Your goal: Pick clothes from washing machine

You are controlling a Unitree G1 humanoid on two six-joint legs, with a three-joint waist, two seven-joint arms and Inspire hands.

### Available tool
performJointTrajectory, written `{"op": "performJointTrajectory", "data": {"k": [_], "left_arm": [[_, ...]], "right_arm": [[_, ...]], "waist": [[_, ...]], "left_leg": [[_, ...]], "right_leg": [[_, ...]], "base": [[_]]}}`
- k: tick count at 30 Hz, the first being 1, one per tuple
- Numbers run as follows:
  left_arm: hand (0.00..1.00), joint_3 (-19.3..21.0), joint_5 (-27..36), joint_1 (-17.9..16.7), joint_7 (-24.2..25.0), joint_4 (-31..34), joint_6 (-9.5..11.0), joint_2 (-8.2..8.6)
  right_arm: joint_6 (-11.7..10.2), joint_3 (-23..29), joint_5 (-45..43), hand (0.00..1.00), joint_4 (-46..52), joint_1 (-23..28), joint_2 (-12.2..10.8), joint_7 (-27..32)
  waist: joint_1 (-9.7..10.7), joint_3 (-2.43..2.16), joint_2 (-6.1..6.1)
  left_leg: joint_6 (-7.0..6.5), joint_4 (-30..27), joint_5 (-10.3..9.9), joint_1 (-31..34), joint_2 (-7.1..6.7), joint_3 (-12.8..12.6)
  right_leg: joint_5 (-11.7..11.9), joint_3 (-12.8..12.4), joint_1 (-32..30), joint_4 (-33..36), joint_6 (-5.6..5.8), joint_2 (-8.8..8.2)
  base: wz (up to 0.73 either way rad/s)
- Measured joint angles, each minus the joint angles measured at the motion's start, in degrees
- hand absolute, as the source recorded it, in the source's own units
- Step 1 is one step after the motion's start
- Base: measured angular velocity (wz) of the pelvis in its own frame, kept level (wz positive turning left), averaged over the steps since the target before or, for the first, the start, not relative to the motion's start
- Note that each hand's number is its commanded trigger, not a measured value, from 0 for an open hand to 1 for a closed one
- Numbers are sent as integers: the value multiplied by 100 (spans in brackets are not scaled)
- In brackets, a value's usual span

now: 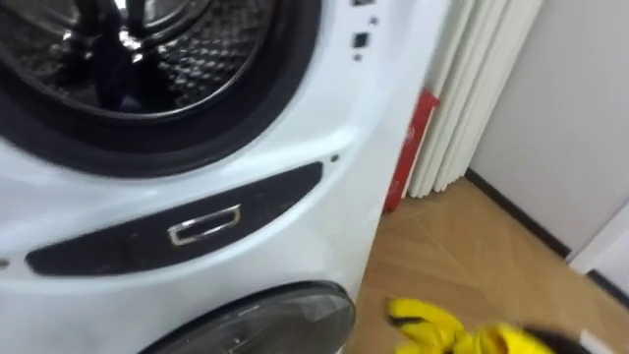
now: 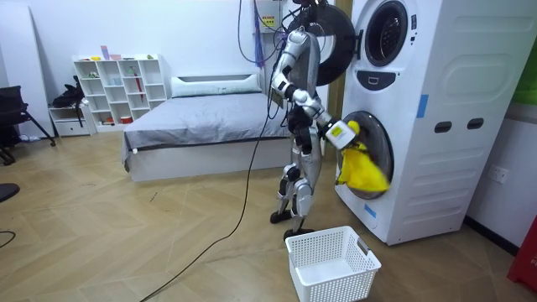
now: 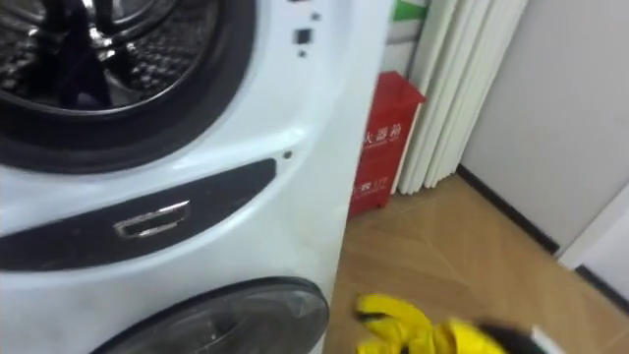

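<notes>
Already one piece is out: the yellow garment hangs clear of the washing machine, in front of its lower door. It is clamped in the right robot hand, whose fingers we judge closed round the cloth, since it dangles from them. We stand close before the machine, with the white basket on the floor just beside our feet, nothing in it yet. So the picking looks done for this piece; what is left, we think, is lowering it into the basket. The upper drum stands open, and we cannot tell if more clothes lie inside
</notes>
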State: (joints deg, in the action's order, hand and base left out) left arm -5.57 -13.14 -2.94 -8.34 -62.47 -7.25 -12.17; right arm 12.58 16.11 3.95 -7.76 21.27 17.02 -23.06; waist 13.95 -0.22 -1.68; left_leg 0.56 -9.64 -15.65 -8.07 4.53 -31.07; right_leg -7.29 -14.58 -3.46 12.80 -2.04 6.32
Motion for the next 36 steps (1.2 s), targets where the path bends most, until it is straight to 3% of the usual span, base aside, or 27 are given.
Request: {"op": "performJointTrajectory", "data": {"k": [1,6,8,12,14,17,21,26,35,36], "left_arm": [[0,-26,-2,0,0,-7,14,-13],[0,-156,20,-5,-1,-68,57,-7],[0,-163,17,6,-1,-56,147,5],[0,-166,149,18,-3,-42,198,11],[0,-258,467,24,-17,-34,256,10],[0,-392,656,114,-40,-23,262,14],[0,-494,915,273,-123,51,357,46],[0,-790,1180,428,-284,46,456,195],[0,-1040,1614,630,-673,0,519,246],[0,-1055,1707,645,-688,-21,519,249]], "right_arm": [[-21,0,6,100,-263,-23,-90,114],[-85,-190,21,100,-1309,-398,-207,595],[-214,-253,20,100,-1671,-571,-231,850],[-341,-253,43,100,-1867,-752,-259,1236],[-518,-254,102,100,-2076,-974,-261,1450],[-597,-257,484,100,-2282,-1191,-259,1671],[-769,-254,995,100,-2514,-1519,-257,1958],[-936,-262,1437,100,-2838,-1864,-233,2362],[-1019,-253,2077,100,-3433,-2194,-231,2922],[-1019,-248,2151,95,-3435,-2191,-229,2990]], "waist": [[16,-14,-22],[21,19,-147],[69,-17,-289],[66,24,-504],[113,34,-638],[128,30,-702],[140,60,-758],[163,50,-963],[200,52,-1001],[208,54,-1004]], "left_leg": [[0,-4,0,54,-9,1],[-28,-10,-7,241,-6,-8],[-64,-38,14,463,-21,-9],[-74,-133,12,744,-36,-3],[-82,-171,18,943,-52,-4],[-127,-164,52,1139,-111,1],[-160,-174,104,1422,-146,-1],[-187,-200,147,1773,-190,0],[-203,-168,246,2152,-264,142],[-200,-171,249,2157,-264,152]], "right_leg": [[1,-13,-81,-5,-4,7],[9,-118,-381,150,3,51],[37,-157,-624,204,36,35],[49,-188,-884,316,50,24],[49,-195,-1130,411,56,19],[42,-201,-1382,541,60,24],[41,-218,-1706,613,64,14],[34,-245,-2123,737,73,-4],[6,-174,-2558,943,59,-52],[-3,-168,-2563,957,51,-52]], "base": [[-4],[-12],[-5],[-9],[-7],[-2],[0],[0],[6],[4]]}}
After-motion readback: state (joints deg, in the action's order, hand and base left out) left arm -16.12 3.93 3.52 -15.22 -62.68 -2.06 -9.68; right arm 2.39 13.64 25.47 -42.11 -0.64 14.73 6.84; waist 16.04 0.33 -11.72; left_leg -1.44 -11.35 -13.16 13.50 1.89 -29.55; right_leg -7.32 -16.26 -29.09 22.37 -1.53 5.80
